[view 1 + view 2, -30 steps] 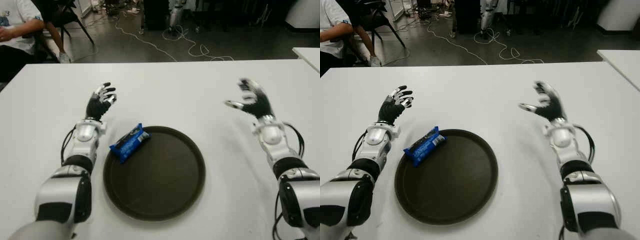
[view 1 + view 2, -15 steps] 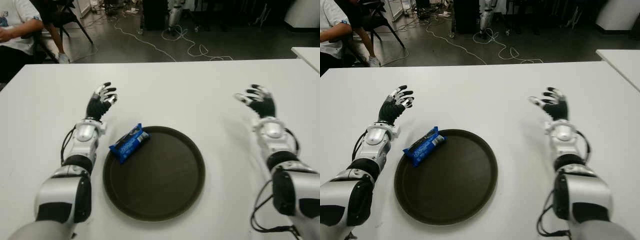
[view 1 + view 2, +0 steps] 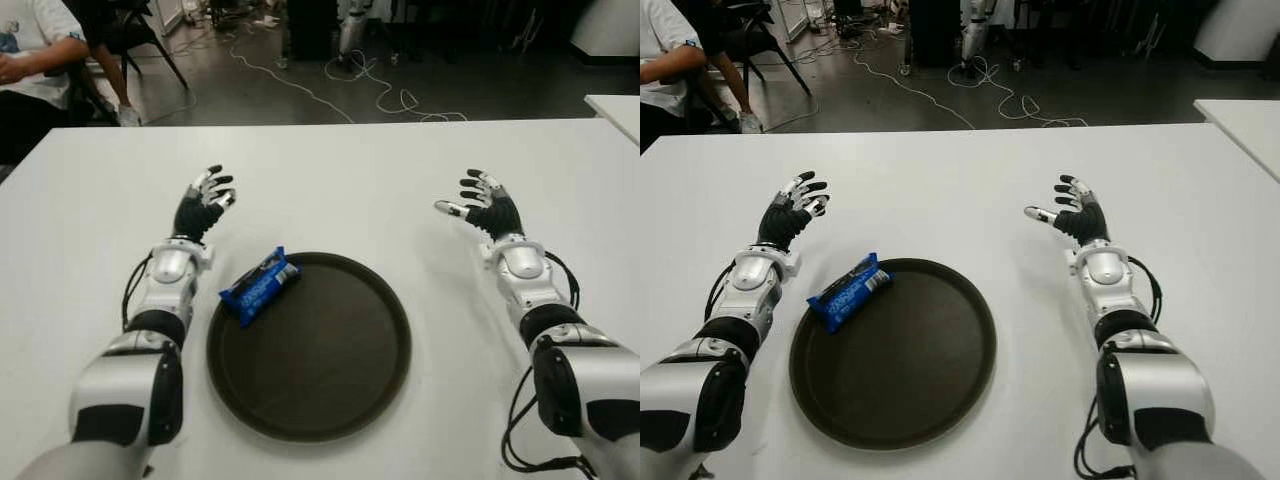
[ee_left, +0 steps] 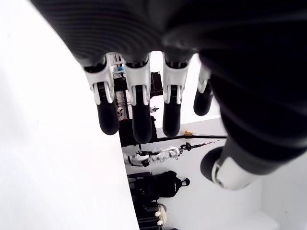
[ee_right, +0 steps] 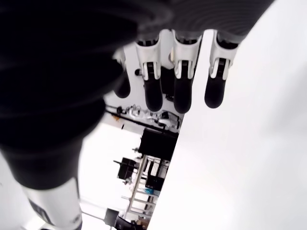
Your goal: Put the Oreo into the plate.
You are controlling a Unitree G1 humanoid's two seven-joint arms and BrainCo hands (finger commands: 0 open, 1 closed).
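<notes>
Nearest me sits the dark round plate [image 3: 330, 390], the blue Oreo [image 3: 259, 285] packet lies tilted inside it, near the plate's upper-left rim; so I'd call the job finished, the packet resting in the dish; neither hand has it.

My left hand [image 3: 203, 201] shows just beyond the packet and a little to its left, fingers spread and loose, holding nothing; its wrist view confirms straight fingers with only bare counter under them; my right hand [image 3: 483, 203] is well apart on the far side of the plate, fingers fanned open, also empty.

Next move, as I judge it: both hands stay where they are, and the packet is left as it lies.

Plenty of open counter around both hands; the counter's far edge lies well beyond, with cables on the floor and a seated person [image 3: 30, 50] at far left, away from my path.
</notes>
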